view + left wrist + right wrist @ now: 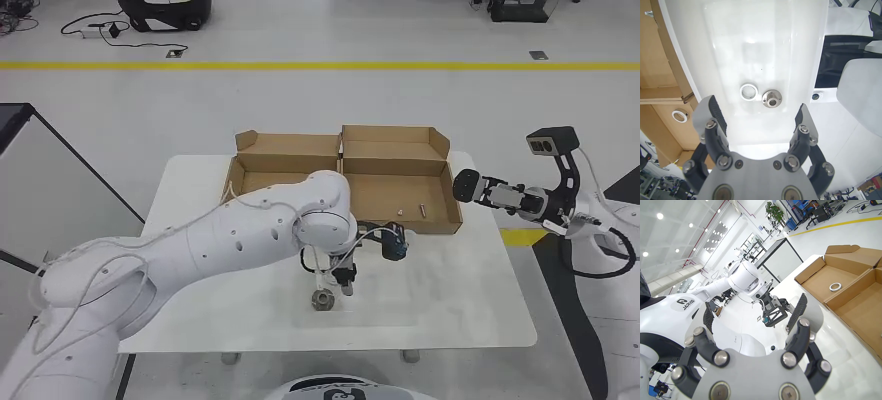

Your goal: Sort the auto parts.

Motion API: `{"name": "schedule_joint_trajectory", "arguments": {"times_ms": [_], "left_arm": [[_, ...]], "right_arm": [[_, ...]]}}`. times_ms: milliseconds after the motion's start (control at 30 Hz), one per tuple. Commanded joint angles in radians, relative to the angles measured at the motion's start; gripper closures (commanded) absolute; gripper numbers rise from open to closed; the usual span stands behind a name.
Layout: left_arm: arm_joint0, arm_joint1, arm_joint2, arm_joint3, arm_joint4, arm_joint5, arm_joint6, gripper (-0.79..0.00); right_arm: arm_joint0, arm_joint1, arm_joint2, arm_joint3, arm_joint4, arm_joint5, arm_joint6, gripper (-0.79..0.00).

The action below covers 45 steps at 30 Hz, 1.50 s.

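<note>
Left wrist view: flange [772, 98] and loose ring [748, 91] lie flat, just beside each other, on the white counter [753, 47].
Left end effector [755, 101]: released and empty, hanging above both parts with fingers spread wide.
Boxed ring [679, 116]: flat on the bottom of the left box [666, 130].
Right box [400, 185]: side by side with the left box, walls touching; two small bolts [420, 211] lie near its front wall.
Right end effector [754, 300]: released and empty, at the counter's right edge, just beside the right box.
Top view: left arm crosses over the left box; the flange sits near the counter's front middle, well apart from both boxes.
</note>
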Motion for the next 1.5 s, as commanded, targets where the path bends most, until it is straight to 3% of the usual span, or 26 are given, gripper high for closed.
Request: {"name": "schedule_joint_trajectory", "arguments": {"times_ms": [0, 900, 1467], "left_arm": [[0.015, -0.007, 0.000, 0.010, 0.020, -0.003, 0.003, -0.329], [0.161, -0.054, 0.000, 0.160, 0.365, -0.128, 0.128, -0.351], [0.178, -0.057, 0.000, 0.221, 0.401, -0.144, 0.144, -0.323]], "right_arm": [[0.000, 0.000, 0.000, 0.000, 0.000, 0.000, 0.000, -0.785], [0.000, 0.000, 0.000, 0.000, 0.000, 0.000, 0.000, -0.785], [0.000, 0.000, 0.000, 0.000, 0.000, 0.000, 0.000, -0.785]]}}
